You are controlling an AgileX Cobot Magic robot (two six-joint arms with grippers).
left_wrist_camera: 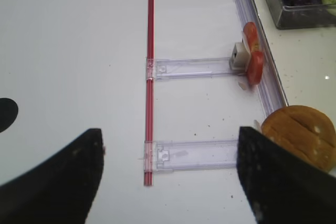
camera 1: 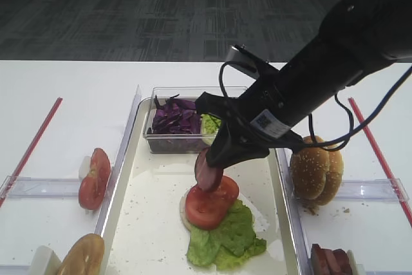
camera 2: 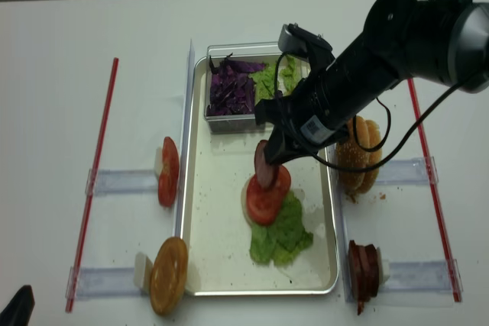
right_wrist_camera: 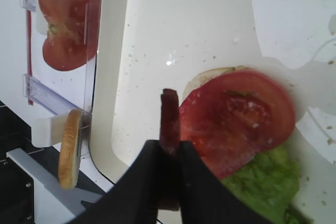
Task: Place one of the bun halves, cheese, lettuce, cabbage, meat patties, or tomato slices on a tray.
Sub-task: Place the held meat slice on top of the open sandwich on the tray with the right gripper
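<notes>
Tray (camera 2: 200,234) fills center, cream surface speckled with crumbs. Right arm reaches in from 2 o'clock. Clear box (camera 2: 218,124) at tray's 12 o'clock holds cabbage (camera 2: 231,88) and more greens. Lettuce (camera 2: 284,230) lies at tray's 5 o'clock, tomato slice (camera 2: 263,200) on top. Right gripper (right_wrist_camera: 170,153) clenched on meat patty (camera 2: 265,164), disc edge-up just above tomato. Bun halves (camera 2: 359,154) outside tray at 3 o'clock. Left gripper (left_wrist_camera: 168,177): fingers spread wide, grasping nothing, over white table (left_wrist_camera: 68,51).
</notes>
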